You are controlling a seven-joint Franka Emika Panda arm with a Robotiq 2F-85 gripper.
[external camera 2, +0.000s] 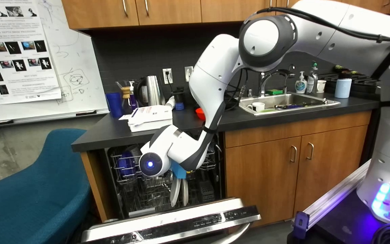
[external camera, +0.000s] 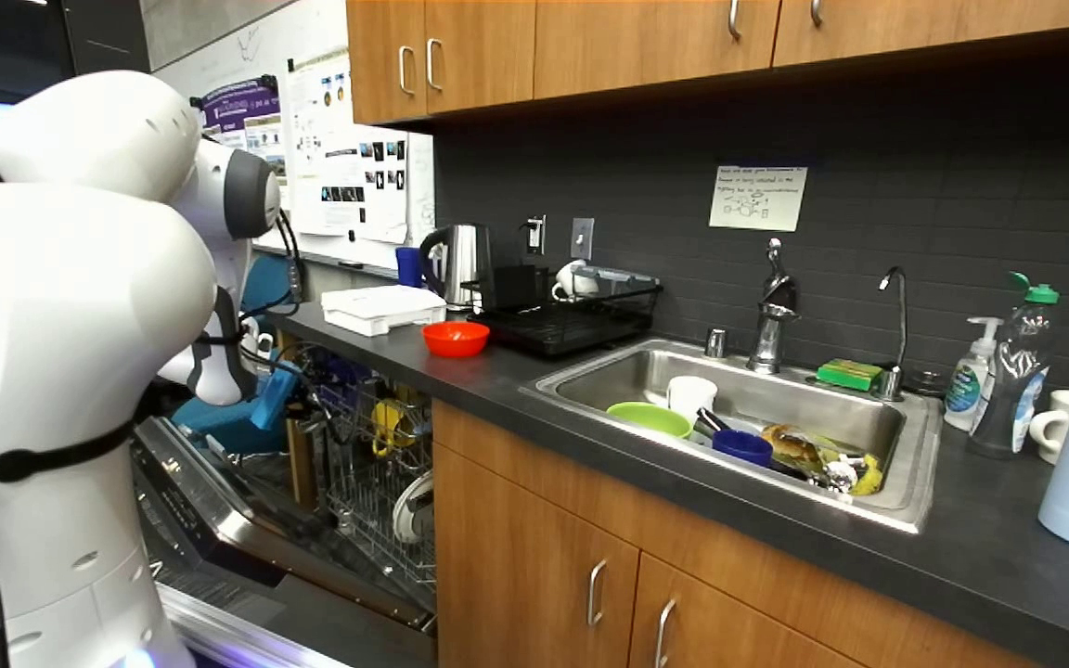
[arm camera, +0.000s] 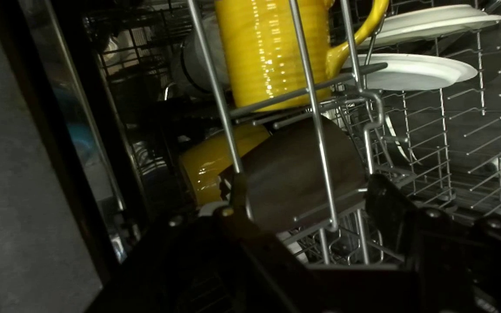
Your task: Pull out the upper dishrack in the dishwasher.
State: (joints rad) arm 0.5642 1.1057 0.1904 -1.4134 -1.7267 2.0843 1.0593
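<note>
"Where my gripper (arm camera: 307, 187) sits at the bottom of the wrist view, black on shadow, its fingers (arm camera: 384, 201) stand well apart, wire rods showing between them!"

"Touching wire?"

"Can't tell: one tip overlaps a rod, and that's all I can read. Those rods are the upper dishrack (arm camera: 318, 134), thin, round grey metal, right before me, up inside the dishwasher (external camera 2: 178, 226). My wrist (external camera 2: 151, 165) blocks part of it in an exterior view."

"Behind the rods?"

"A yellow mug (arm camera: 272, 56), glossy, ridged, its top cut off! Below it, a matte dark-brown vessel (arm camera: 307, 169) partly hides another yellow piece (arm camera: 211, 165). Past those, white plates (arm camera: 415, 71), smooth and flat, and off to the upper left it's all murk."

"And the door?"

"That door (external camera 2: 215, 222) is tipped down, steel-edged, with a glossy black strip, its handle (external camera 2: 234, 235) cut off at the bottom."

"Farther out?"

"A red bowl (external camera 2: 200, 113), smooth, on the dark counter (external camera 2: 96, 137), mostly lost behind my arm (external camera 2: 212, 74) in an exterior view; then the kettle (external camera 2: 152, 90), shiny steel; and way back, a paper poster (external camera 2: 15, 52), its top cut off, the print mostly too small to read."
</note>
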